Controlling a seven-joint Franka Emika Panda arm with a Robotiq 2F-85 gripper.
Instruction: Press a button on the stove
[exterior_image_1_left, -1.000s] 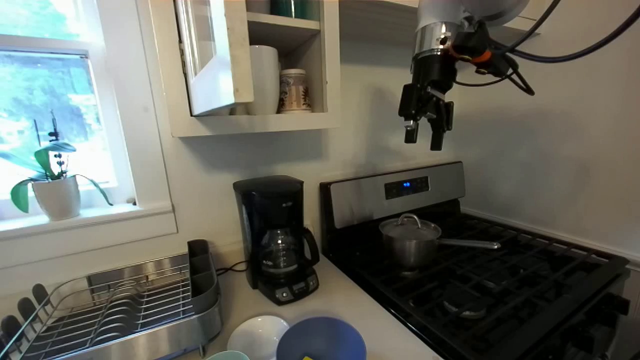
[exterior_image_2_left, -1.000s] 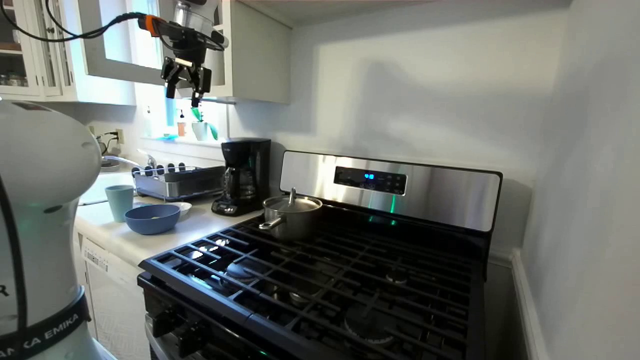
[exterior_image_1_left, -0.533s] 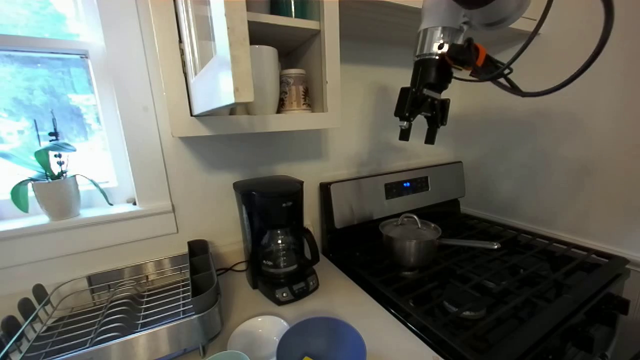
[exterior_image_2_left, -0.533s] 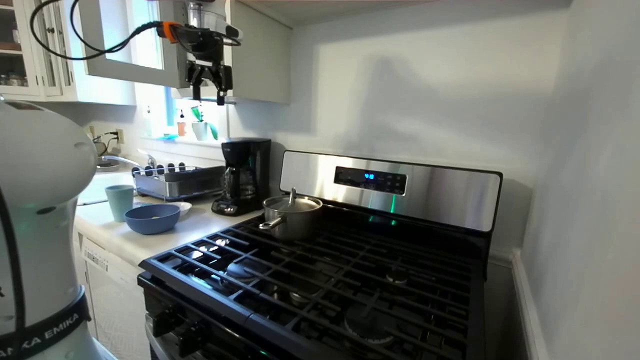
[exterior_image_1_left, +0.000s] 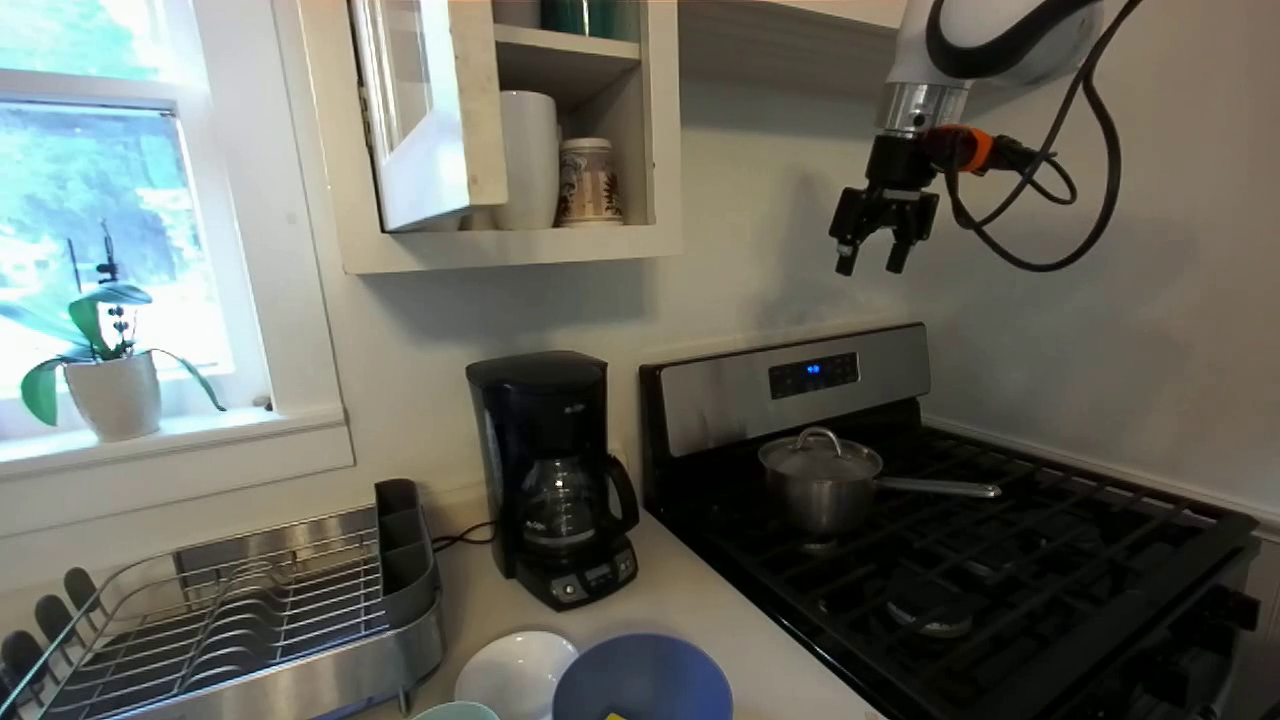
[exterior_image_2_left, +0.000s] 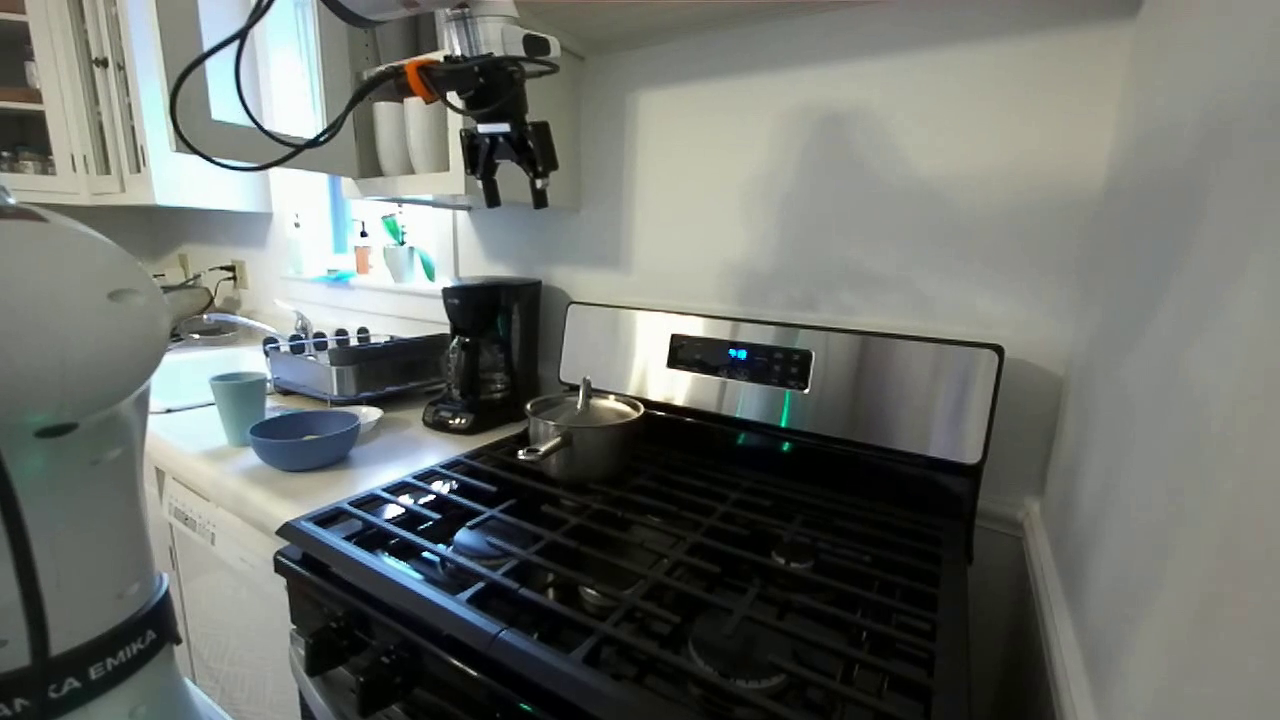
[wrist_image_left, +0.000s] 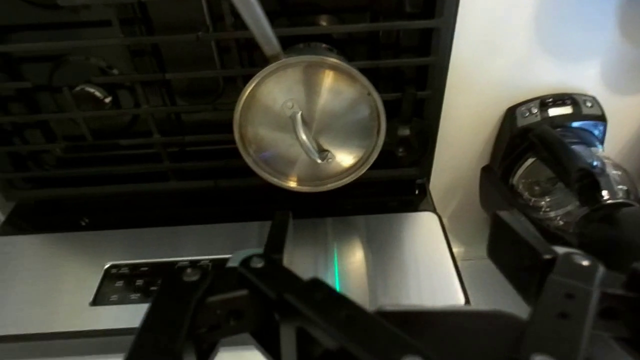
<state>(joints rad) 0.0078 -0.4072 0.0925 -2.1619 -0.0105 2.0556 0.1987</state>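
Observation:
The stove has a raised steel back panel that shows in both exterior views (exterior_image_1_left: 715, 402) (exterior_image_2_left: 890, 400) and in the wrist view (wrist_image_left: 400, 260). Its dark control panel with a blue display (exterior_image_1_left: 813, 372) (exterior_image_2_left: 740, 358) sits in that steel. In the wrist view the control panel (wrist_image_left: 132, 282) lies at lower left, its right part covered by a gripper finger's linkage. My gripper (exterior_image_1_left: 870, 266) (exterior_image_2_left: 516, 200) hangs in the air above the back panel's height, pointing down. Its fingers are apart with nothing between them, also in the wrist view (wrist_image_left: 392, 240). It touches nothing.
A lidded steel pot (exterior_image_1_left: 822, 495) (exterior_image_2_left: 585, 445) (wrist_image_left: 340, 115) stands on the black grates (exterior_image_2_left: 620, 560) in front of the back panel. A black coffee maker (exterior_image_1_left: 540, 400) (wrist_image_left: 555, 170) stands beside the stove. An open cabinet door (exterior_image_1_left: 430, 120) and a blue bowl (exterior_image_1_left: 643, 680) are nearby.
My gripper has moved rightward in both exterior views and has turned somewhat. Its fingers stay apart. The stove and pot have not moved.

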